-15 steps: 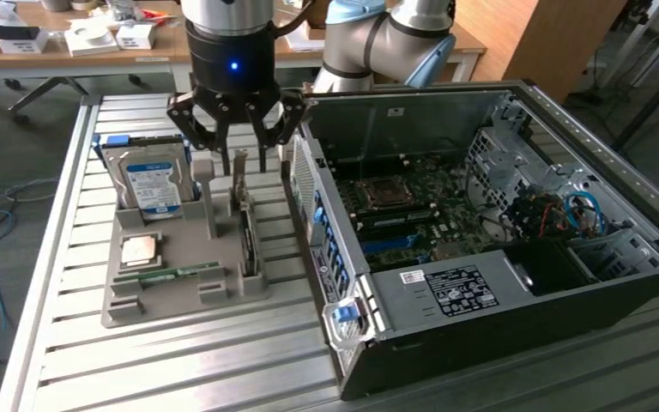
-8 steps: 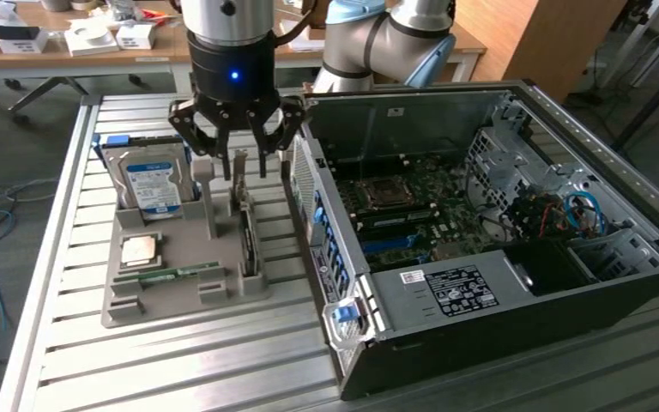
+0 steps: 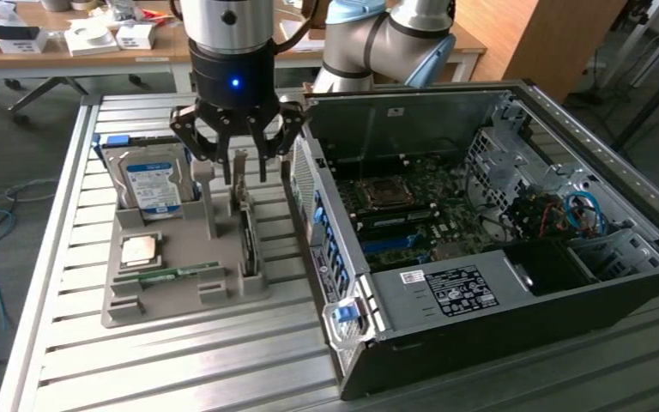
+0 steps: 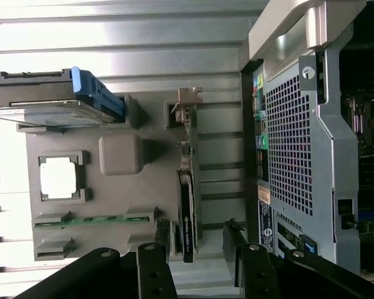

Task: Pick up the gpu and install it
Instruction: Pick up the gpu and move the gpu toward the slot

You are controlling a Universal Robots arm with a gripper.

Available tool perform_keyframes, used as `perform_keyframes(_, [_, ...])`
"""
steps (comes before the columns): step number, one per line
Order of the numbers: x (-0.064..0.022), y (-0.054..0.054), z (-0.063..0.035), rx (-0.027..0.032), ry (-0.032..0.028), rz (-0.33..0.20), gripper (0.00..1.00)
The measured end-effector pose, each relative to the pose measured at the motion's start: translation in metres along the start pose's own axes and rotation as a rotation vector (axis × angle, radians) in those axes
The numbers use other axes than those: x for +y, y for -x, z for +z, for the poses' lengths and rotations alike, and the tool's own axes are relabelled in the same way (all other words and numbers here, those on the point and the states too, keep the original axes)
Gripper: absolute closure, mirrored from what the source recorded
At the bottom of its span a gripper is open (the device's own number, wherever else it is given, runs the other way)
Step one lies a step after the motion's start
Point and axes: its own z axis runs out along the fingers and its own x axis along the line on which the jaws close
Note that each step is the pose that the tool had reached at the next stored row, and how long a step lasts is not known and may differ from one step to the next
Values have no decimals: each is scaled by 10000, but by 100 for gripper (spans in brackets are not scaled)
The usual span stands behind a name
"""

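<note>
The gpu (image 3: 247, 233) stands on its long edge in a slot of the grey holder tray (image 3: 175, 298), beside the open computer case (image 3: 484, 283). In the wrist view the gpu (image 4: 187, 199) appears edge-on as a thin dark card, with its pale bracket (image 4: 188, 99) at the far end. My gripper (image 3: 238, 163) hangs directly above the card with its dark fingers spread open and nothing between them. In the wrist view my gripper (image 4: 196, 252) has one finger (image 4: 154, 265) on each side of the card's line, apart from it.
The tray also holds a hard drive (image 3: 152, 184) with a blue-white label, a square processor (image 3: 138, 249) and a green memory stick (image 3: 175, 273). The case lies open, showing its motherboard (image 3: 404, 210). All rest on a slatted aluminium table (image 3: 192, 369). A cluttered desk (image 3: 78, 43) stands behind.
</note>
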Motion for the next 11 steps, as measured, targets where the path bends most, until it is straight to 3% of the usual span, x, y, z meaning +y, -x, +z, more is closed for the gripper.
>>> perform_keyframes(11, [-1, 0, 18, -1, 1, 0, 53])
